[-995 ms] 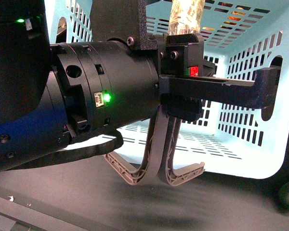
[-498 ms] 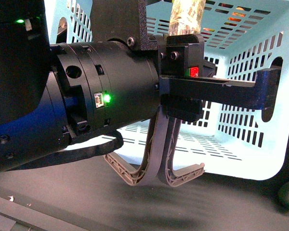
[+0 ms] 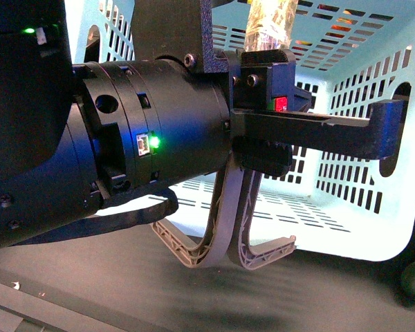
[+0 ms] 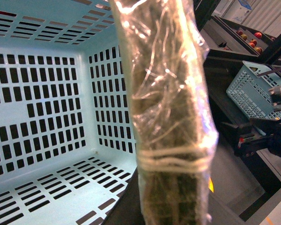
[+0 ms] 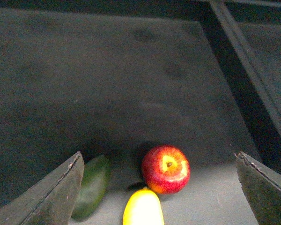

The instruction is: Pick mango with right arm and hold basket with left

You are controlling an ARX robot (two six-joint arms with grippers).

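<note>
Right wrist view: mango's (image 5: 143, 209) length points at apple (image 5: 165, 169).

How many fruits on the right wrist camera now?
3. The mango, partly out of frame, lies inside the open right gripper; the red apple sits just beyond it; the dark green fruit lies beside one finger. More may lie outside view.

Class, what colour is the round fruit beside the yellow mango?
Round apple: red with yellow; best in right wrist view.
</note>
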